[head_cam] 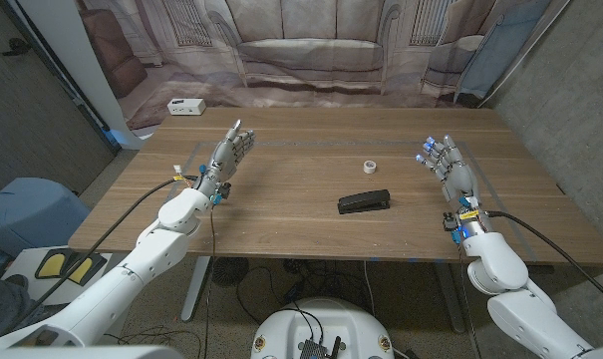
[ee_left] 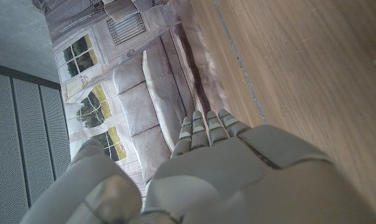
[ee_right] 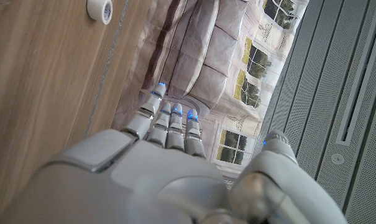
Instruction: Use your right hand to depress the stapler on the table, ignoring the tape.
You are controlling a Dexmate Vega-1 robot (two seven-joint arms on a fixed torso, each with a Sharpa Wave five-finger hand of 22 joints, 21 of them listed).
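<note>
A black stapler point(head_cam: 365, 201) lies on the wooden table point(head_cam: 301, 224) a little right of the middle, near the front edge. Behind it sits a small white roll of tape point(head_cam: 370, 166), which the right wrist view also catches as the tape point(ee_right: 101, 9). My right hand point(head_cam: 449, 168) stands over the table's right side, well right of the stapler, fingers straight and holding nothing; the right hand point(ee_right: 169, 162) shows from behind in its wrist view. My left hand point(head_cam: 224, 160) stands at the table's left, fingers extended and empty, and the left hand point(ee_left: 225, 168) shows in its wrist view.
A white power strip point(head_cam: 186, 106) lies on the table's far left corner. A backdrop printed with a sofa point(head_cam: 311, 50) hangs behind the table. A blue chair point(head_cam: 27, 214) stands at the left. Cables run along both arms.
</note>
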